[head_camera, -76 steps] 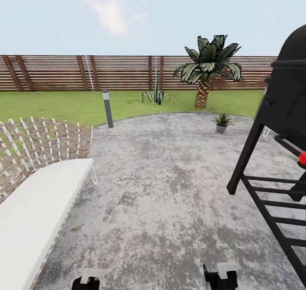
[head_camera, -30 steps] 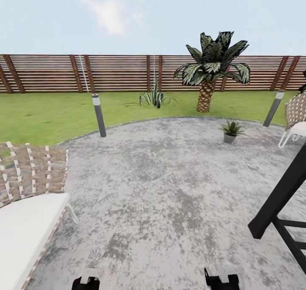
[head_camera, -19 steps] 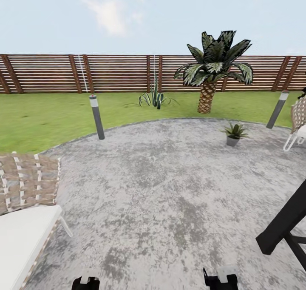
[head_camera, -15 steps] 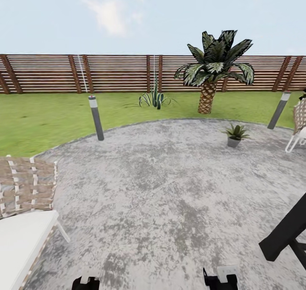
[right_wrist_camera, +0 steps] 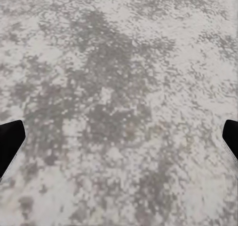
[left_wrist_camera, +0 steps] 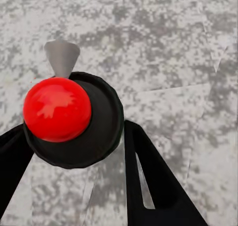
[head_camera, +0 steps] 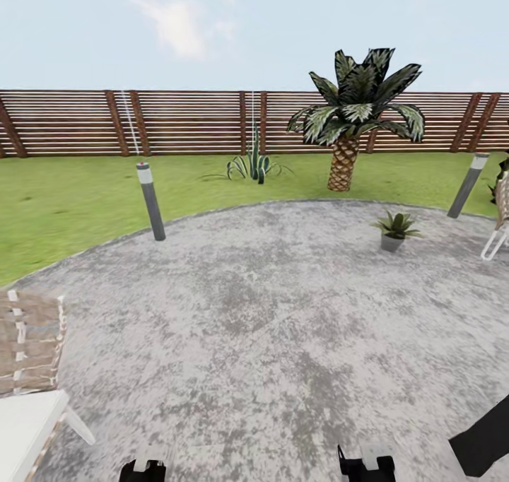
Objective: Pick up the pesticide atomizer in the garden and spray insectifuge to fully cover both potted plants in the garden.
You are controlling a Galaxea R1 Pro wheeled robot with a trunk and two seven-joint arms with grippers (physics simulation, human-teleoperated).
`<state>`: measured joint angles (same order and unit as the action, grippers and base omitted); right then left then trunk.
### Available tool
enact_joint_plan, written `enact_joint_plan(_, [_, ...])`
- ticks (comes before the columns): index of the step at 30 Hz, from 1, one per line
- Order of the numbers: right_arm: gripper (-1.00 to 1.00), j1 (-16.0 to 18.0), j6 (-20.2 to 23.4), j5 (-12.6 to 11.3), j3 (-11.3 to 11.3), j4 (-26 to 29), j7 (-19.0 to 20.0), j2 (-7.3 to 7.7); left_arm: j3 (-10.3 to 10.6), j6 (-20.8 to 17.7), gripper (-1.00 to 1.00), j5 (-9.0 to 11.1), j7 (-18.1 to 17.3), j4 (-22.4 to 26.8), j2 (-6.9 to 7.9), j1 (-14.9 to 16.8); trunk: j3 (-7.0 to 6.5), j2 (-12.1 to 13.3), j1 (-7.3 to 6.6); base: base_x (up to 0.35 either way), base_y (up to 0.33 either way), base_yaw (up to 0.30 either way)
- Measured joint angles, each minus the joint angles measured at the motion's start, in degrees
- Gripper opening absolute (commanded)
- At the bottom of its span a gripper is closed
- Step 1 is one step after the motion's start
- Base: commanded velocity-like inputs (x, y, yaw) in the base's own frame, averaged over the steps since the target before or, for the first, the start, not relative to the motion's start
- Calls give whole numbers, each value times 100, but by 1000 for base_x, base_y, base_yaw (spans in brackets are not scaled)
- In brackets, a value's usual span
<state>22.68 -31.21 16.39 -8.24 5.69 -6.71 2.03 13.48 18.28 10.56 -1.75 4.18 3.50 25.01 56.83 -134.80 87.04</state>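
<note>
Patio (head_camera: 268,305) spreads across the foreground, lawn (head_camera: 71,199) curving round its far edge, fence (head_camera: 191,123) running along the back. One potted plant (head_camera: 396,229) sits on the patio's far right part, near the edge. Behind it, on the lawn, the palm (head_camera: 350,125) stands before the fence; left of the palm, a spiky plant (head_camera: 252,165) on the grass. A post (head_camera: 150,201) stands at the patio's left rim, another post (head_camera: 468,184) at the far right rim. A woven chair (head_camera: 28,369) sits at near left, a second chair (head_camera: 499,220) at the right edge, just beyond the potted plant.
</note>
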Motion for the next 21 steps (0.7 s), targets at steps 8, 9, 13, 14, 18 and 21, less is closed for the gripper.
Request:
enact_joint_plan(8, [100,-2,-1,-2,0,0,0,0,0,0,-100,0,0,0,0,0,0,0,0,334,0,0])
enact_joint_plan(9, [100,-1,0,-3,0,0,0,0,0,0,-100,0,0,0,0,0,0,0,0,334,0,0])
enact_joint_plan(13, [100,1,0,-2,0,1,0,0,0,0,-100,0,0,-1,0,1,-1,0,0,334,0,-61])
enact_joint_plan(14, [100,0,0,-3,0,1,0,0,0,0,-100,0,0,-1,-1,1,-3,0,0,334,0,-193])
enact_joint_plan(18, [100,-3,-1,1,0,2,0,1,1,0,-100,0,0,-2,-1,1,-14,0,0,334,0,-230])
enact_joint_plan(21, [100,0,0,1,0,2,0,1,1,0,-100,0,0,-2,-1,1,-22,0,0,334,0,-244])
